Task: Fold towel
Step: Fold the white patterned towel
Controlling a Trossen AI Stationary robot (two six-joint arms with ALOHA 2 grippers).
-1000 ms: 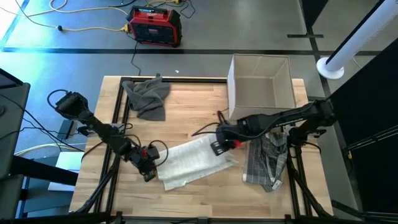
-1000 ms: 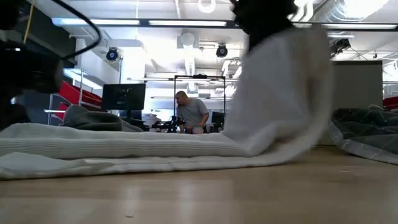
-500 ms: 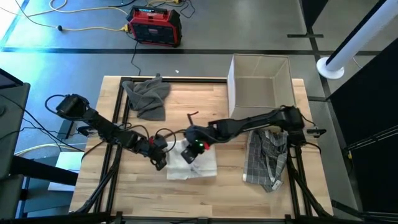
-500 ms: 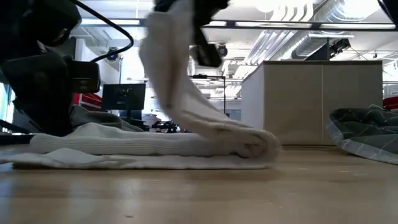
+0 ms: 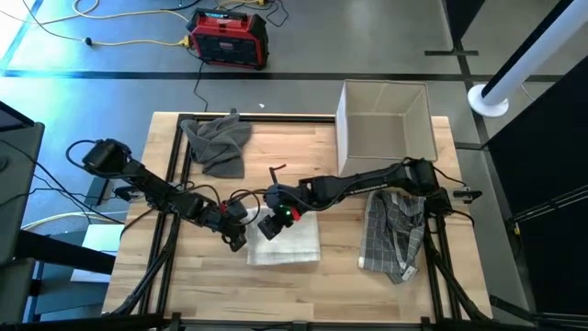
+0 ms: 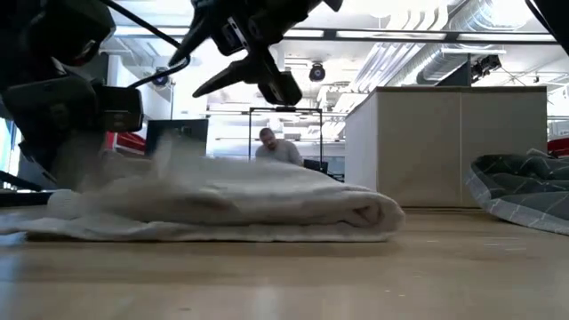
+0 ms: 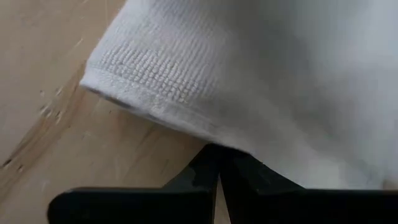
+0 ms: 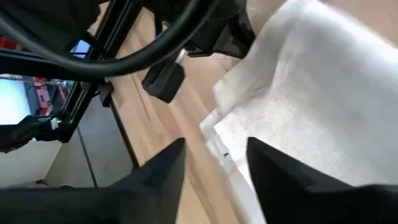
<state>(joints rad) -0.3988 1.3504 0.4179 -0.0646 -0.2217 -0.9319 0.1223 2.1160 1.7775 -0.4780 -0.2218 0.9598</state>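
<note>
Table (image 5: 303, 147); towel (image 5: 287, 241) folded; claws (image 5: 270, 223) over edge.

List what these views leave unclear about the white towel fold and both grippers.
- White towel, low view: its left part is motion-blurred, so the layer edges cannot be read.
- Left gripper, left wrist view: the fingers are closed at the towel's hem; cloth between them cannot be confirmed.
- Right gripper, high view: too small to read; the right wrist view shows it open.
- Cardboard box, low view: the inside is hidden by its wall.

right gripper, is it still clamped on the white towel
No, the right gripper is open above the white towel, fingers spread with nothing between them.
</note>
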